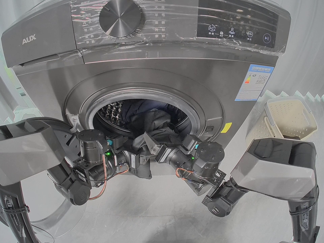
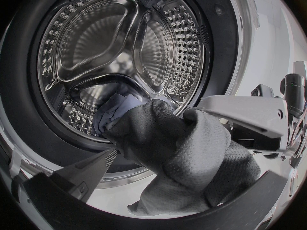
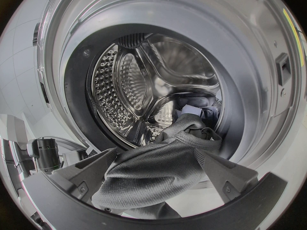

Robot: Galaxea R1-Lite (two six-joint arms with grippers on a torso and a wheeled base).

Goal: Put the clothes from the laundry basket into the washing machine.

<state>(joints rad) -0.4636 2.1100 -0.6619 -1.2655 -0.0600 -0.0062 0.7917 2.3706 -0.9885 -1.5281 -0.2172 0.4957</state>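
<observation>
- Clothes: a dark grey mesh-knit garment (image 3: 150,176) lies draped across the lower lip of the round door opening. One end reaches into the perforated steel drum (image 2: 179,48) and the other hangs outside, below the opening.
- Deeper in the drum we see more clothes, among them a pale blue crumpled piece (image 2: 115,109) that touches the grey garment.
- The right gripper (image 3: 156,150) is released: its fingers (image 3: 86,173) stand wide apart, with the grey garment bunched between and over them.
- The left gripper (image 2: 156,158) sits just beside it at the opening, under the same garment. We see one finger (image 2: 86,173) set wide to the side, so we read this claw as released too.
- Both grippers sit at the front of the silver front-loading washing machine (image 1: 152,71), whose round glass door (image 1: 64,206) is swung open on the robot's left.
- A beige perforated plastic laundry basket (image 1: 293,113) stands near the machine, on the robot's right.
</observation>
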